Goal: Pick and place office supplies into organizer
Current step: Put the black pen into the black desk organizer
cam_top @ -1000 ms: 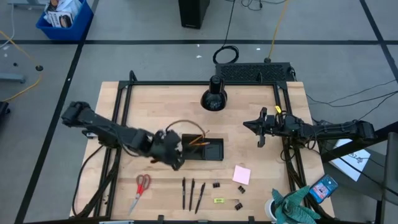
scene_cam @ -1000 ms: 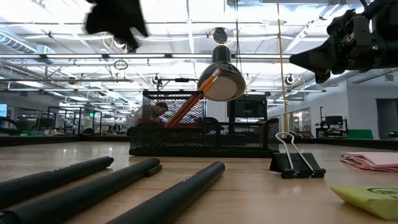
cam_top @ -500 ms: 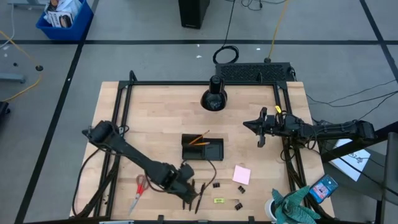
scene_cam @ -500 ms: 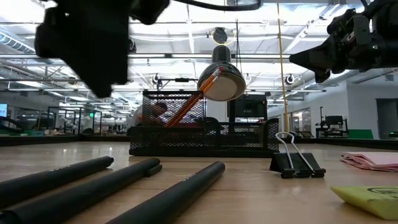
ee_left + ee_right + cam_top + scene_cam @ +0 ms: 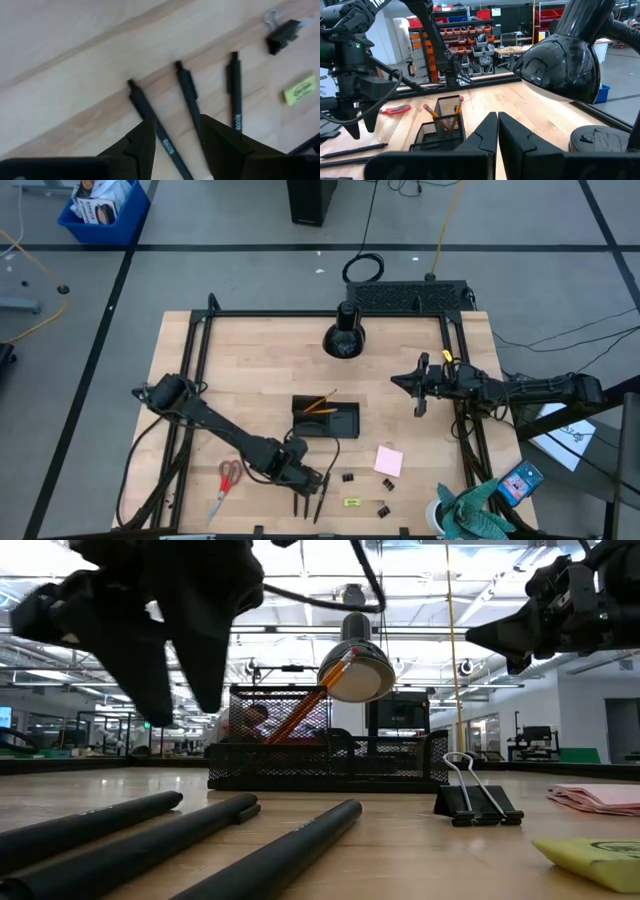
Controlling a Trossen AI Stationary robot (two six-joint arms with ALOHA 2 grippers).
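Observation:
My left gripper (image 5: 308, 480) hangs open, fingers pointing down, just over three dark pens (image 5: 308, 494) that lie side by side near the table's near edge. In the left wrist view the left-most pen (image 5: 156, 128) runs between my open fingers, touching neither. In the low view the left gripper (image 5: 165, 690) stands above the pens (image 5: 150, 840). The black mesh organizer (image 5: 325, 419) holds orange pencils (image 5: 320, 404) leaning in its tall cup. Red-handled scissors (image 5: 227, 486), a pink sticky pad (image 5: 389, 461), binder clips (image 5: 349, 477) and a yellow-green piece (image 5: 351, 502) lie flat on the wood. My right gripper (image 5: 420, 386) waits shut at the right side.
A black desk lamp (image 5: 343, 335) stands toward the far edge, behind the organizer. Two more binder clips (image 5: 386, 496) lie near the right of the near edge. A blue phone-like item (image 5: 520, 482) sits off the table's right corner. Bare wood lies left of the organizer.
My left gripper has swung from beside the organizer toward the table's near edge and come down over the three pens, then eased a little to the right. The pens and other supplies have stayed where they were. The right arm has kept still.

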